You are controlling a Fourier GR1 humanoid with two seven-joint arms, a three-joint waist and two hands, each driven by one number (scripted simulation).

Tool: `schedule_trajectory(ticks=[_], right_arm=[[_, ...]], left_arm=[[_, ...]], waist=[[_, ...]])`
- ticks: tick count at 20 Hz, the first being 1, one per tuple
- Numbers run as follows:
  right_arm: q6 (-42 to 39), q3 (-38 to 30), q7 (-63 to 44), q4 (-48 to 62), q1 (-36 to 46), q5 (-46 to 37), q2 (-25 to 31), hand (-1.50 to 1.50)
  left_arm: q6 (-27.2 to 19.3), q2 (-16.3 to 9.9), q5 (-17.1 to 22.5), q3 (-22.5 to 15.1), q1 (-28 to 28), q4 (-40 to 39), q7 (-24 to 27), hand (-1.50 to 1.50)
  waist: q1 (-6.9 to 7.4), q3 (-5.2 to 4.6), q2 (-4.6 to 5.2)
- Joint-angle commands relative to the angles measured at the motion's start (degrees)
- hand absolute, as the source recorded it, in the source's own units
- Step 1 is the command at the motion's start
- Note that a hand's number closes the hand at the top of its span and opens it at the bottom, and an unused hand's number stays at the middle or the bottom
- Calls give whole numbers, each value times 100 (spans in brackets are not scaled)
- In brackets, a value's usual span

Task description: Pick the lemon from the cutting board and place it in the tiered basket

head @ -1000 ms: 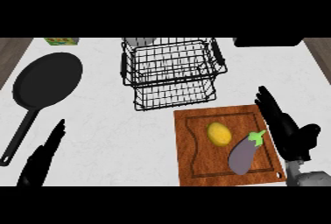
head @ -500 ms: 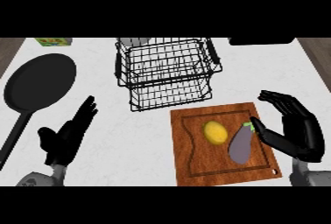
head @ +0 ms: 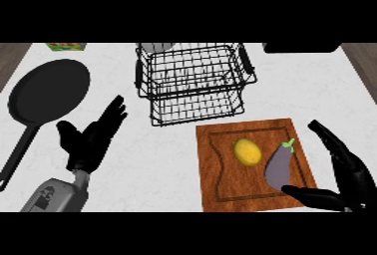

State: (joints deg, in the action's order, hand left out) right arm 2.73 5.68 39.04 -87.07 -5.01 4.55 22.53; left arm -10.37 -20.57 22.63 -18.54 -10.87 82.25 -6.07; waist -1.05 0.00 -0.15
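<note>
White counter (head: 169, 164): the lemon (head: 247, 152) lies mid-cutting board (head: 221, 184) at lower right, just left of an eggplant (head: 280, 164), with the wire basket (head: 193, 79) above. Right hand (head: 346, 174) at the board's right edge is spread open, holding nothing; left hand (head: 92, 137) rests open at left. The reach should clear the eggplant and close around the lemon only.

You see a grained wood cutting board (head: 221, 164), black wire basket (head: 195, 82), matt black pan (head: 48, 94), and dull eggplant (head: 278, 167) beside your right hand (head: 346, 174).

I see both hands, left hand (head: 90, 141) and right hand (head: 344, 172), in matte black. The left forearm (head: 55, 195) is grey. It bears a small dark round marking.
</note>
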Motion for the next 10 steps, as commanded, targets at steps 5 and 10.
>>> schedule_trajectory(ticks=[5, 10], right_arm=[[1276, 167, -1729, -1632, -1000, -1947, 878, -150], [1397, 613, -3649, -2973, -1570, -3215, 1118, -150]], left_arm=[[25, -100, 68, 139, 116, 235, -157, 0], [5, -40, 85, 139, 93, 293, -270, 0]], waist=[[-53, -33, -47], [-52, -42, -43]])
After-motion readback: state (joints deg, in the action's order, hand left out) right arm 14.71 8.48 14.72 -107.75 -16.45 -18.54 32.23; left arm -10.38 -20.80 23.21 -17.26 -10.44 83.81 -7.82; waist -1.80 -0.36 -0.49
